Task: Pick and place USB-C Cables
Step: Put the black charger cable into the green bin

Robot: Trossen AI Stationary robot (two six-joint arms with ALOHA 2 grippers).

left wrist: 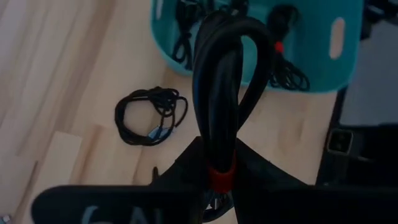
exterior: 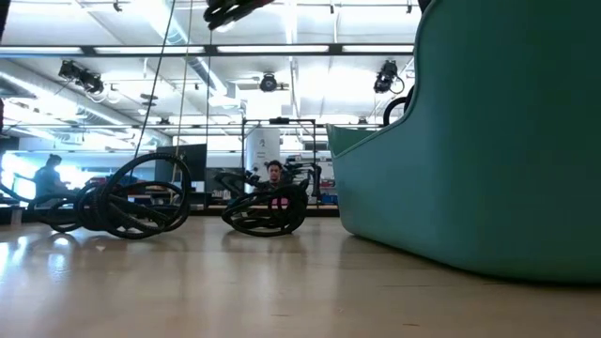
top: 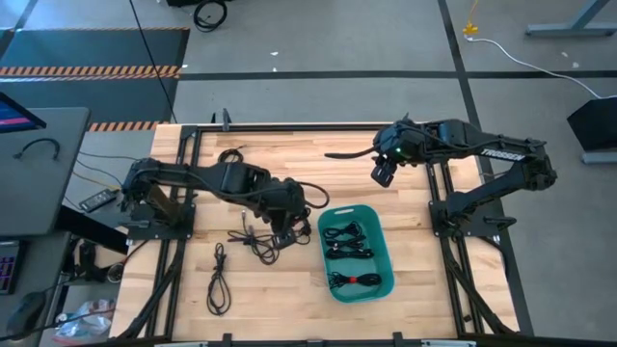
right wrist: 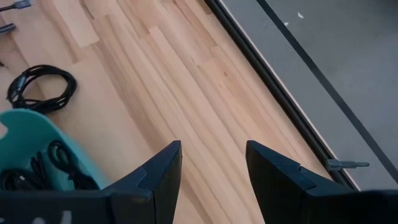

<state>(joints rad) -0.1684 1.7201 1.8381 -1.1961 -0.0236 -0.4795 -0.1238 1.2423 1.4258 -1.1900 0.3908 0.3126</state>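
Observation:
My left gripper [top: 289, 214] hangs above the table just left of the teal tub [top: 378, 253], shut on a looped black USB-C cable [left wrist: 231, 56] with a red band. The tub holds several cable bundles [top: 349, 253], one with a red band [top: 355, 280]. More cables lie on the wood: a tangled bundle [top: 256, 241], a long loop [top: 220, 280] and a coil near the far left edge. My right gripper [right wrist: 212, 168] stands open and empty, high over the table's far right part [top: 384, 173]. My left gripper pinches the cable bundle between its two fingers at the red-banded end [left wrist: 221, 177]. The fingers slant downward. The bundle's loop [left wrist: 249, 31] sticks out past the fingertips along them, lifted clear of the table.
Black frame rails [top: 436, 193] run along the table's sides and far edge. Bare wood lies under the right gripper [right wrist: 186, 81]. The low view shows the tub wall [exterior: 488, 141] close on the right, two cables [exterior: 141, 202] on the table, and a person [exterior: 274, 172] in the room behind.

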